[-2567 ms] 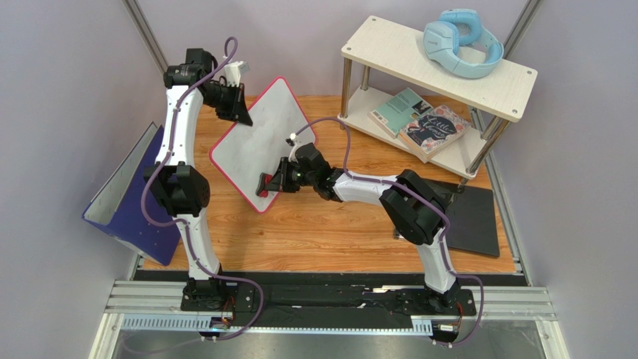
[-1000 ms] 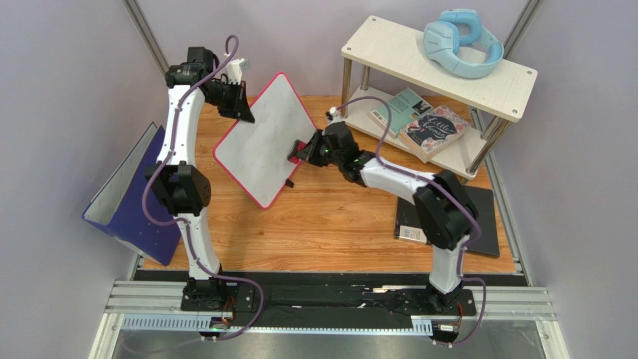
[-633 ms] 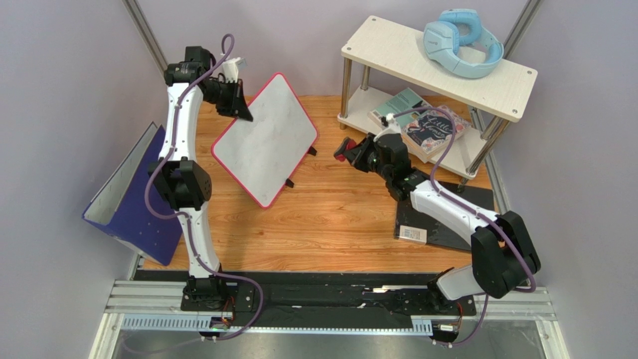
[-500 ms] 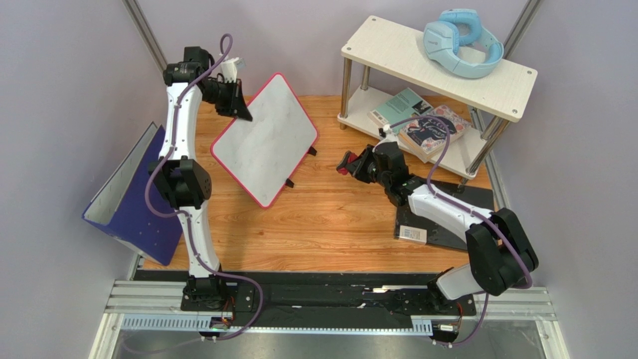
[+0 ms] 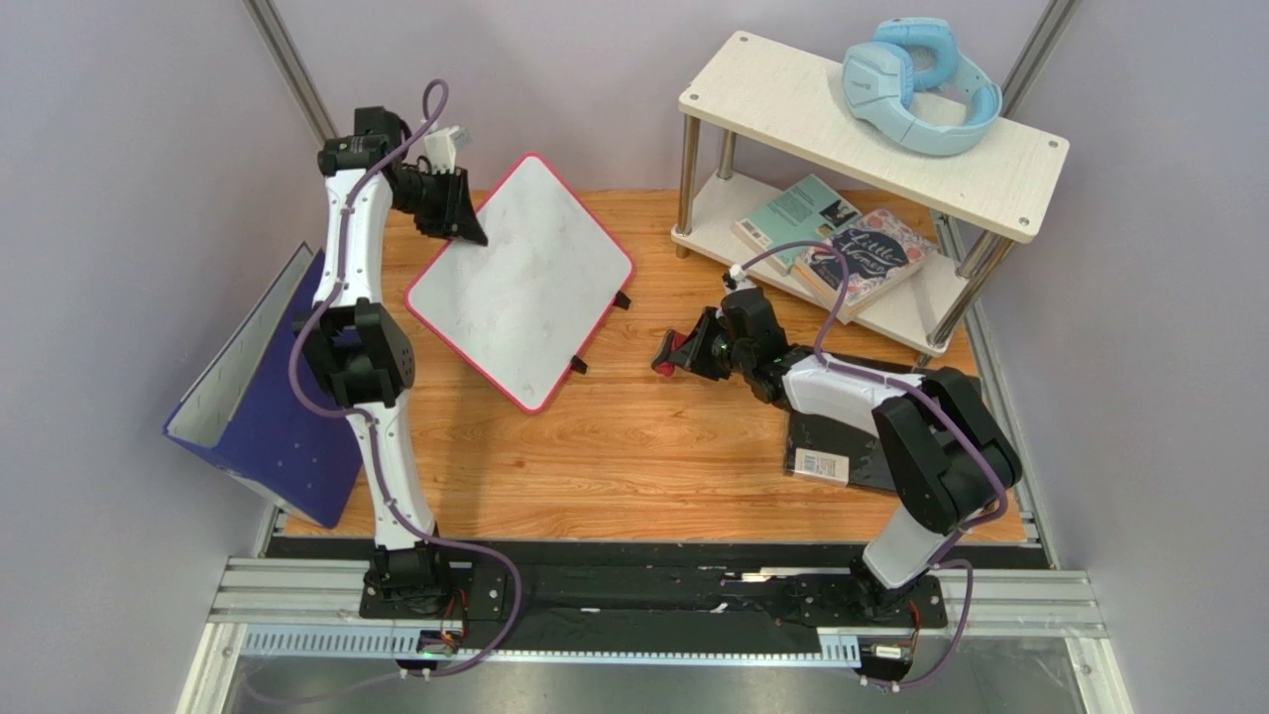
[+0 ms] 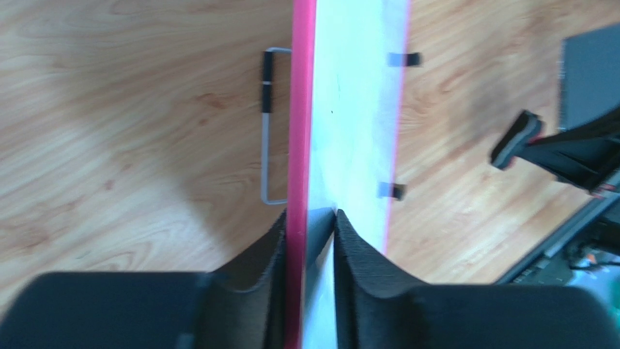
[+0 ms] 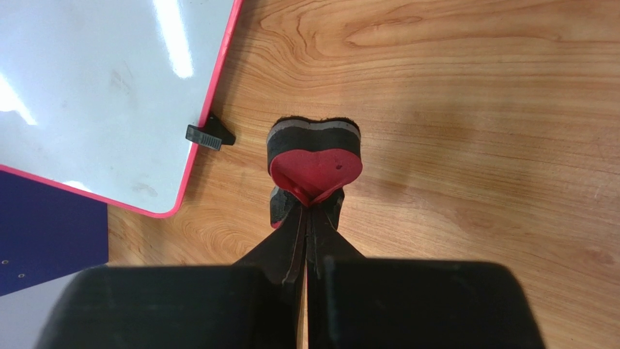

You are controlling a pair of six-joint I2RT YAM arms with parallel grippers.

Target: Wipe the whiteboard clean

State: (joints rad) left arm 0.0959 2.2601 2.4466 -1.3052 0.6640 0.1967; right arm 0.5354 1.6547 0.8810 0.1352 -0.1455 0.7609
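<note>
– Wooden counter (image 5: pixel 670 461) from above: why does our left gripper (image 5: pixel 452 208) meet the whiteboard (image 5: pixel 522 283) at its far-left edge?
– To steady it for wiping, we think. Left wrist: jaws straddle the glossy pink rim; clamped or slack, we cannot tell.
– Right wrist?
– Our right gripper (image 7: pixel 307 207), jaws clenched on a felt, heart-shaped eraser (image 7: pixel 314 156), just off the board.

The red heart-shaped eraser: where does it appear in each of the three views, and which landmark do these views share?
Top external: the eraser is near the centre, in the right hand, to the right of the whiteboard.
Left wrist: the eraser is near the right edge, seen from the side.
Right wrist: the eraser is at the centre.
Shared landmark: the whiteboard's pink border, visible in all three.
</note>
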